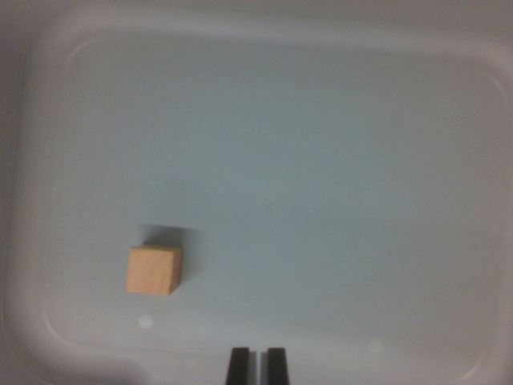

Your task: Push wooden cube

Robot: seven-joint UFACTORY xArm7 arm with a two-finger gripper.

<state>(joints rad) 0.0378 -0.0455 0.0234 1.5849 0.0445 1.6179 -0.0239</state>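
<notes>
In the wrist view, we looked straight down into a pale grey tray [48,160] with rounded corners and a raised rim. Of the arm itself we saw very little: only the two black fingertips of the gripper [257,366] came into the picture at the bottom edge, a little right of the middle. The fingers [238,367] stood upright and parallel, with only a thin strip of light between them, so the jaws were nearly together and nothing was between them. They pointed up toward the middle of the tray floor.

We could read no brand, label or writing anywhere; the tray was plain and the picture was a bit soft.

The cube [153,270] was light tan wood, with a smooth top face and sharp edges. We saw its top and a narrow, darker side on the wrist view's right. It was turned slightly against the tray edges. It lay flat on the tray floor in the lower part, on the wrist view's left, near the left bottom corner but not touching the rim. A soft shadow fell behind it, toward the top. The cube was well apart from the fingertips, up and to the wrist view's left of them.
</notes>
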